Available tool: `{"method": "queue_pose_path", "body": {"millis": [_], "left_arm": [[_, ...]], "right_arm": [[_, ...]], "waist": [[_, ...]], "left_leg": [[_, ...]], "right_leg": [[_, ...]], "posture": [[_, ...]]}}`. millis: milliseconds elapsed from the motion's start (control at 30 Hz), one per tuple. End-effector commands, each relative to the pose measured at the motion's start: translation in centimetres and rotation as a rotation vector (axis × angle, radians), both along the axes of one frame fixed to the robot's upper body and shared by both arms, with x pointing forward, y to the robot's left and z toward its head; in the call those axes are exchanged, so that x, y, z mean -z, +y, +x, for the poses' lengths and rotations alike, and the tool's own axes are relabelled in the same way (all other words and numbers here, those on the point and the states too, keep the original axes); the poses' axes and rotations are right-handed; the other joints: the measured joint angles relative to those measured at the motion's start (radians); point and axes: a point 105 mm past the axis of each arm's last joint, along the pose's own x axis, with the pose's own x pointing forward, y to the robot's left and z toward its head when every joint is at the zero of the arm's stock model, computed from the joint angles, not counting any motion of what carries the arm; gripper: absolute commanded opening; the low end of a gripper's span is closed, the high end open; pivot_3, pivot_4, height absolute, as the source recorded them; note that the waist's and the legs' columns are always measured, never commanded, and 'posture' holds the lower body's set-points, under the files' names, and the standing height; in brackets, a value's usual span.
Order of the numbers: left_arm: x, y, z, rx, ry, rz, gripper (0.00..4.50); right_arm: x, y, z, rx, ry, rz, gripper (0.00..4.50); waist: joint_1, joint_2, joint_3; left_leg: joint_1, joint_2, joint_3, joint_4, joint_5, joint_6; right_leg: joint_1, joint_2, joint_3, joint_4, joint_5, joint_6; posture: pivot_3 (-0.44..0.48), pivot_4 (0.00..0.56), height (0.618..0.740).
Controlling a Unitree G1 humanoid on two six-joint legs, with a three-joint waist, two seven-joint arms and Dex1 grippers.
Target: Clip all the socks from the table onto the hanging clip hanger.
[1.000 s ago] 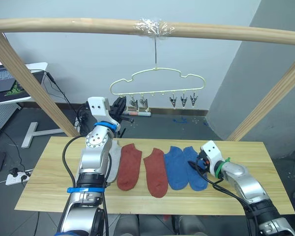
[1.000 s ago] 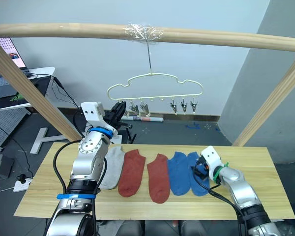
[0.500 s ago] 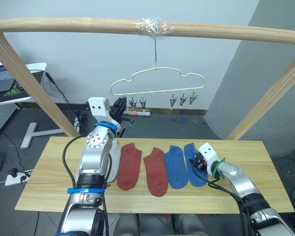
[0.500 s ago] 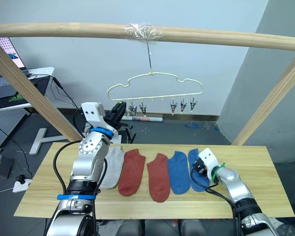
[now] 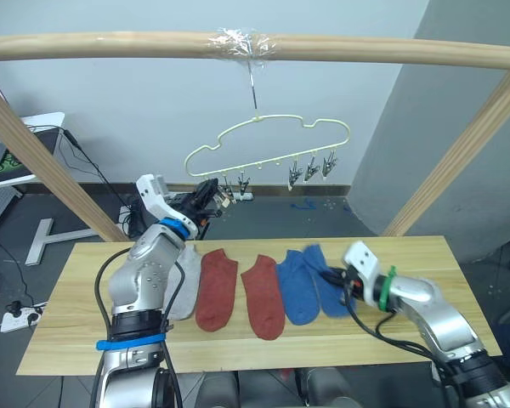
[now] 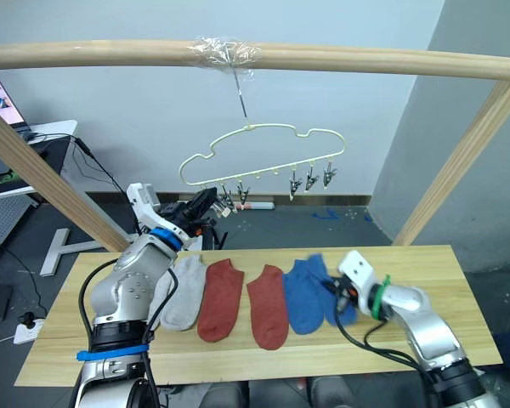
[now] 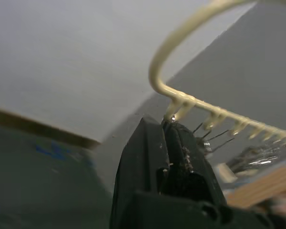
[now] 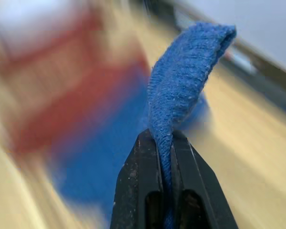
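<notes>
A: Your right gripper (image 8: 165,143) is clamped on the blue sock (image 8: 181,81), lifting its cuff off the table (image 5: 459,255) near the right end, ready to carry up

B: And your left gripper (image 7: 169,136) is pinched together at the clip hanger (image 5: 263,140), steadying its left-end clip; the clip itself is hard to make out

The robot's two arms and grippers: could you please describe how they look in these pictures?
Both arms are silver-grey metal with rounded joint housings, white blocks at the wrists and loose black cables running alongside. The left arm wears blue bands near the wrist and lower down; the right arm has a green band behind its wrist. The left gripper and right gripper each have two black fingers.
</notes>
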Motion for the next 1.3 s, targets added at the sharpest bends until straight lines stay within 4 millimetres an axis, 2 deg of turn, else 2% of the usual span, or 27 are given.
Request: {"method": "queue_pose_path", "body": {"millis": [33,333,700,967,1100,1300], "left_arm": [[0.2,0.6,-1.2,0.047,0.077,-0.105,0.0],[-1.5,-0.9,-2.8,0.135,0.072,-0.215,0.0],[-1.0,-2.1,-3.7,0.191,0.097,-0.228,0.0],[-1.6,-2.5,-3.9,0.217,0.055,-0.201,0.0],[-1.7,-2.2,-3.9,0.212,0.049,-0.211,1.19],[-1.6,-1.6,-3.7,0.185,0.047,-0.185,3.21]], "right_arm": [[-2.6,2.7,-0.4,-0.069,0.072,0.141,0.02],[-4.0,7.5,0.6,-0.162,0.164,0.257,0.02],[-5.8,8.1,1.1,-0.167,0.18,0.337,0.02],[-6.0,8.2,1.3,-0.153,0.178,0.342,0.02],[-5.6,8.0,1.3,-0.145,0.172,0.32,0.0],[-5.3,8.4,1.1,-0.149,0.163,0.297,0.0]], "waist": [[0.008,-0.001,0.001],[0.023,-0.002,0.003],[0.043,-0.002,0.005],[0.044,-0.001,0.008],[0.045,-0.001,0.009],[0.046,-0.001,0.01]], "left_leg": [[-0.001,0.0,-0.001,0.0,0.0,0.0],[-0.003,0.0,-0.005,0.0,0.0,-0.001],[-0.004,0.0,-0.006,-0.002,-0.001,-0.001],[-0.004,0.0,-0.006,-0.002,-0.001,-0.002],[-0.005,0.0,-0.006,-0.002,-0.001,-0.002],[-0.007,0.0,-0.007,-0.002,-0.001,-0.002]], "right_leg": [[0.0,-0.001,-0.002,-0.001,0.0,0.0],[0.0,-0.002,-0.008,-0.002,-0.001,-0.001],[-0.001,-0.002,-0.01,-0.002,-0.001,-0.002],[-0.001,-0.002,-0.01,-0.002,-0.002,-0.003],[-0.002,-0.002,-0.01,-0.002,-0.002,-0.004],[-0.003,-0.002,-0.011,-0.003,-0.002,-0.004]], "posture": [[0.123,0.17,0.74],[0.159,0.166,0.74],[0.167,0.174,0.74],[0.159,0.175,0.74],[0.159,0.175,0.74],[0.158,0.175,0.74]]}}
